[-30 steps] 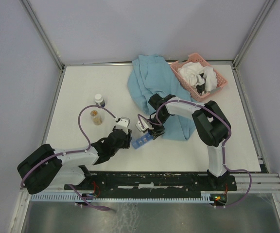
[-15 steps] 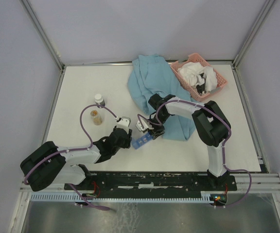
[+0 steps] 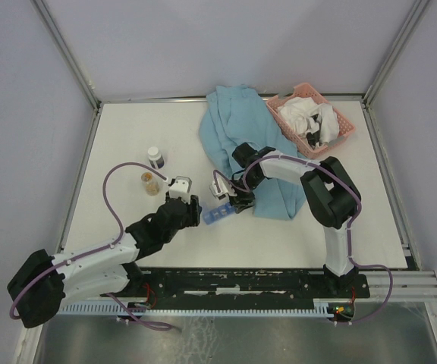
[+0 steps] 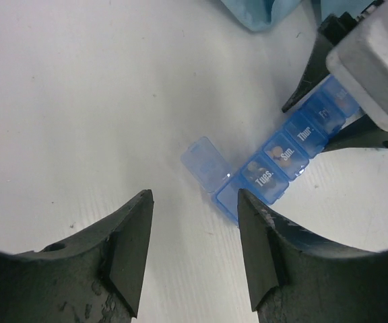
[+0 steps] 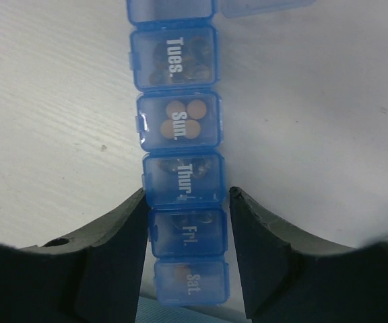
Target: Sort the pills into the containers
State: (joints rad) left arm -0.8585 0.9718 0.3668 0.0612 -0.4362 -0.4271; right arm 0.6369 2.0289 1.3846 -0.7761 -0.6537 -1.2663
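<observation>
Pill-sorting station: strip straddled by one arm, the other arm free to load.
Nearest, left claw: jaws part open, nothing in them, poised low over the desk facing the strip's open end, seemingly freed for the next pick. Next, blue organiser strip: flat on the desk between the two claws, end lid flipped up so that cell can take a load. Pills: four tan discs in "Sun.", more in "Tues.". Right claw: part open astride the strip at "Thur." and "Fri.", still opening. Farther left, a jar of tan contents and a capped bottle, the likely stock. Farthest, blue cloth and pink basket, idle.
</observation>
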